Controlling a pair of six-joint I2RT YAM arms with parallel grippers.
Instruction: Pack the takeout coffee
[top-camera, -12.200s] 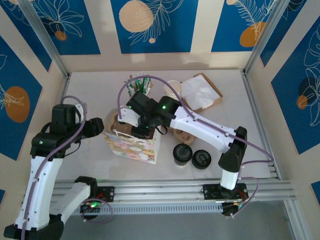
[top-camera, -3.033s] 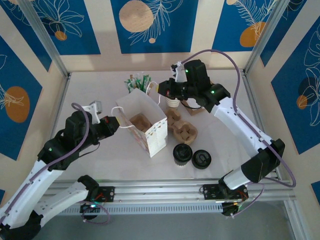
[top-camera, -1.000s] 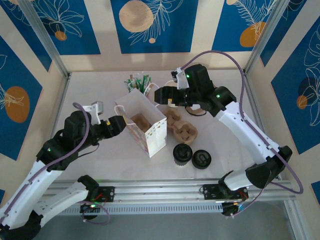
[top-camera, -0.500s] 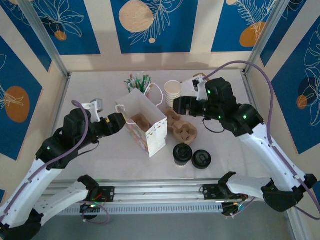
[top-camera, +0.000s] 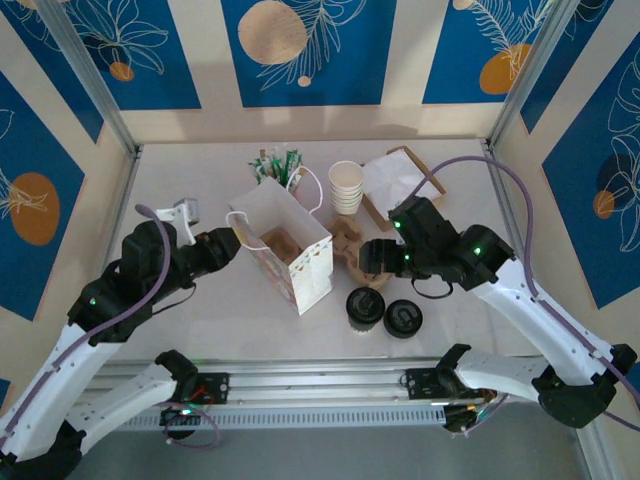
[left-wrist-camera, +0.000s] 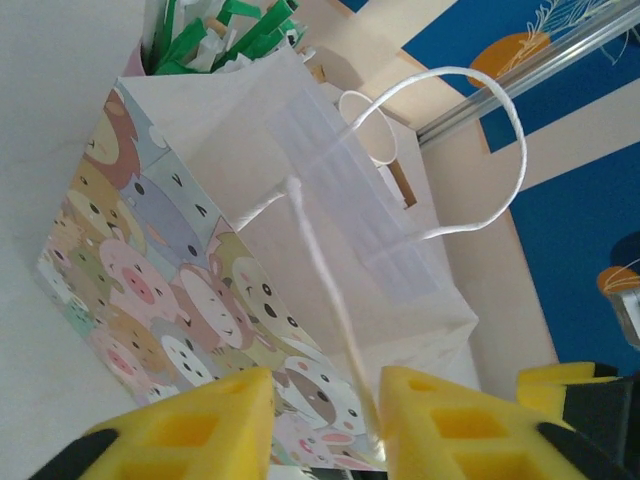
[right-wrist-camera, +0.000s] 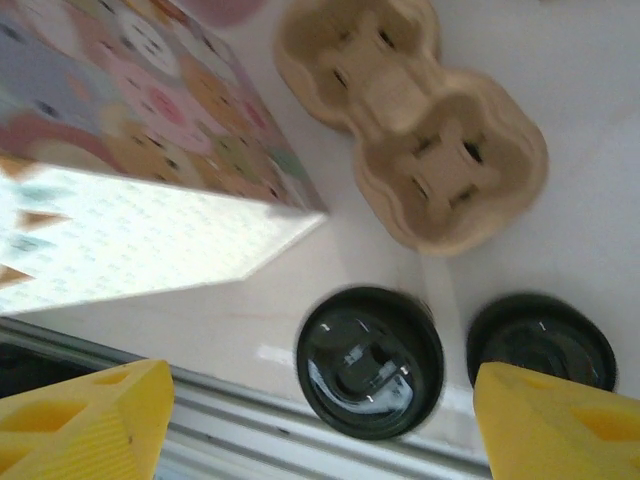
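The takeout coffee (top-camera: 365, 305), a cream cup under a black lid, stands on the table just right of the bag's near corner. My right gripper (top-camera: 375, 256) hangs open above it. In the right wrist view the coffee lid (right-wrist-camera: 370, 362) lies between the wide-spread yellow fingertips of the right gripper (right-wrist-camera: 322, 412), untouched. The animal-print paper bag (top-camera: 290, 250) stands open. My left gripper (top-camera: 228, 244) is at its left rim. In the left wrist view the bag's white string handle (left-wrist-camera: 325, 290) runs between the fingers of the left gripper (left-wrist-camera: 325, 425), close to the right pad, with a gap still showing.
A bare black lid (top-camera: 403, 318) lies right of the coffee. A cardboard cup carrier (top-camera: 355, 245) sits beside the bag, another inside it (top-camera: 283, 243). Lidless cups (top-camera: 346, 187), a napkin box (top-camera: 405, 185) and green packets (top-camera: 275, 165) stand at the back. A metal rail (top-camera: 330, 378) edges the front.
My right arm has swung from the back by the cup stack forward, over the lidded cup. The left jaws have narrowed around the bag's handle string.
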